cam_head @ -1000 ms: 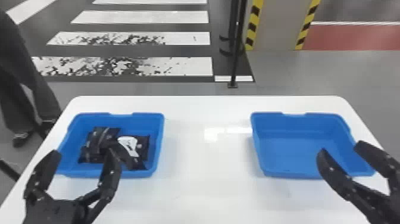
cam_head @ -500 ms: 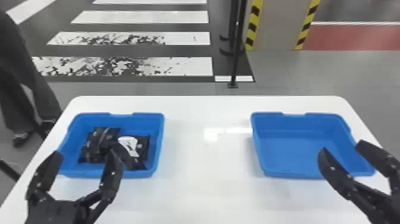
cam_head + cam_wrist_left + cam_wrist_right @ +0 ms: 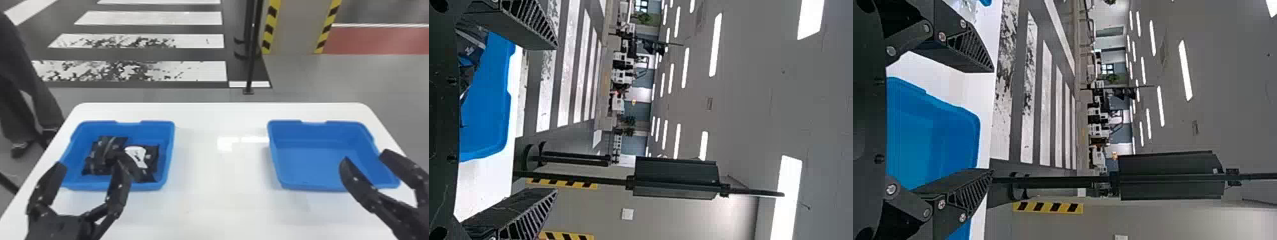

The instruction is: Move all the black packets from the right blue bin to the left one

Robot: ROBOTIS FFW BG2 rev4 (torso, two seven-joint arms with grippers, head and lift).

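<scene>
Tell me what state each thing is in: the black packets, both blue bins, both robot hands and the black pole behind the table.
Black packets: heaped, partly overlapping, in the left bin
Left blue bin: upright, holding packets
Right blue bin: upright, visible floor bare
Left gripper: open
Right gripper: open
Black pole: standing upright

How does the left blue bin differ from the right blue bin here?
The left blue bin holds black packets, one with a white patch; the right blue bin shows bare blue floor.
In the head view, the left tool overlaps the left blue bin's near-left part, while the right tool overlaps the right blue bin's near-right part.
Both are open-topped, dip at the far rim and sit on the white table.
</scene>
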